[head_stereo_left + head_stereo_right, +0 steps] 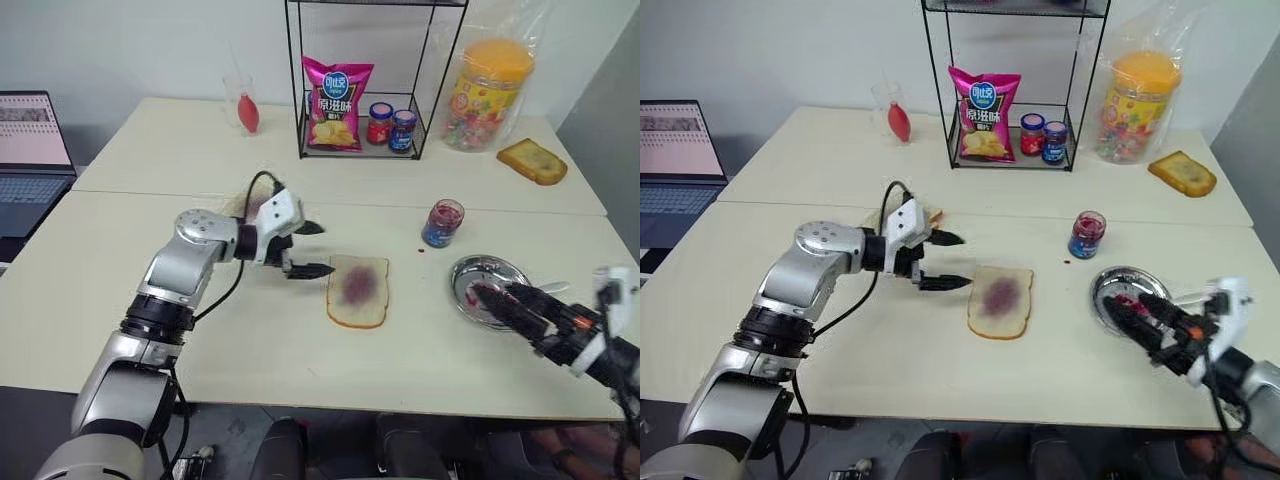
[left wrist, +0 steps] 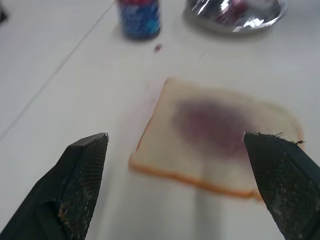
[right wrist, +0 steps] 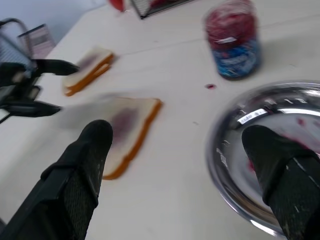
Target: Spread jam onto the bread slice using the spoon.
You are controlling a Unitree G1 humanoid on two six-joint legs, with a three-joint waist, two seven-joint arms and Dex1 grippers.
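Near the middle of the pale bench (image 1: 300, 370) lies the bread slice (image 1: 358, 291), flat, squarish, with a tan crust and a dull purple-red patch of jam (image 1: 357, 285) spread over its centre. Just left of the slice, the left claw (image 1: 303, 249) hovers above the bench with its two black fingers spread wide and nothing between them; in the left wrist view the slice sits in the gap ahead of those fingers, untouched.

To the right of the slice, beyond a small red spot on the bench, stands a small clear glass jar (image 1: 443, 223) with a blue label, lidless and holding more dark red jam. Near the jar, closer to the front edge, rests a round steel dish (image 1: 485, 283) smeared with red inside. The right claw (image 1: 512, 305) is over the near rim of the dish, its fingers also wide apart and empty. A pale slim handle, probably the spoon (image 1: 553, 287), sticks out past the dish's right rim; its bowl cannot be made out.

Behind the left arm, a stacked pair of bread slices (image 3: 89, 70) lies on the bench. Farther back stands a black wire rack (image 1: 365, 85) holding a pink snack bag (image 1: 337, 103) and two small lidded jars (image 1: 391, 126). A large sweets tub (image 1: 487, 93) and a golden toast slice (image 1: 532, 160) sit at the far right, a laptop (image 1: 33, 150) at the far left.
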